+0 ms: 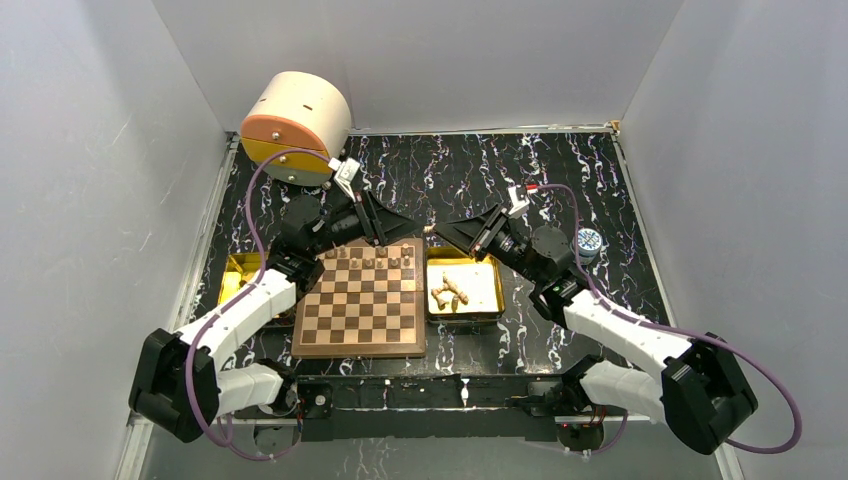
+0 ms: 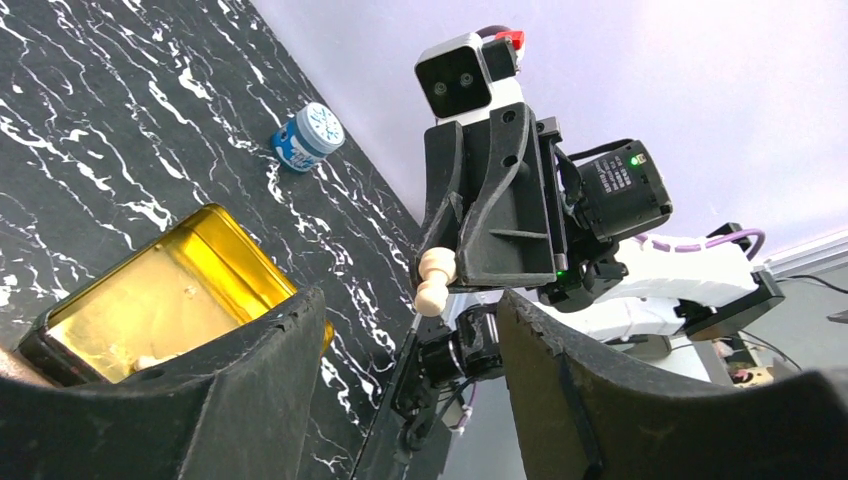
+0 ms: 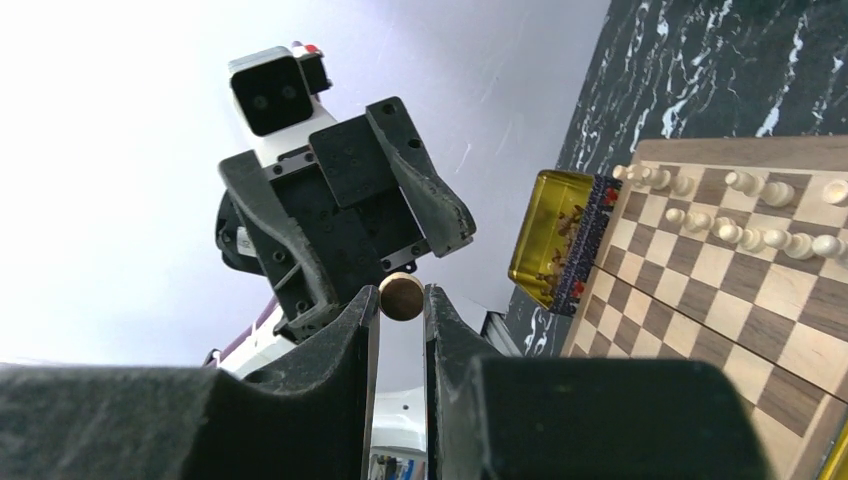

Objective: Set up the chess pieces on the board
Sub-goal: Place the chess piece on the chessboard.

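Over the black marbled surface [image 1: 560, 190], by the far right corner of the board [image 1: 360, 320], the right pincer [image 3: 401, 300] is pinching a tan chess piece [image 2: 435, 283] at its tips, the piece's long axis lying in line with that pincer, head pointing at the left pincer [image 2: 405, 310], which is gaping wide nearby.

Black marbled tabletop [image 1: 560, 180] bears a cream-orange drum [image 1: 296, 125], a blue jar [image 1: 589, 241], a left gold tray [image 1: 240, 268] and a right gold tray [image 1: 482, 295].

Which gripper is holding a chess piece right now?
The right gripper: it is shut on a tan chess piece, while the left gripper stands open and empty.
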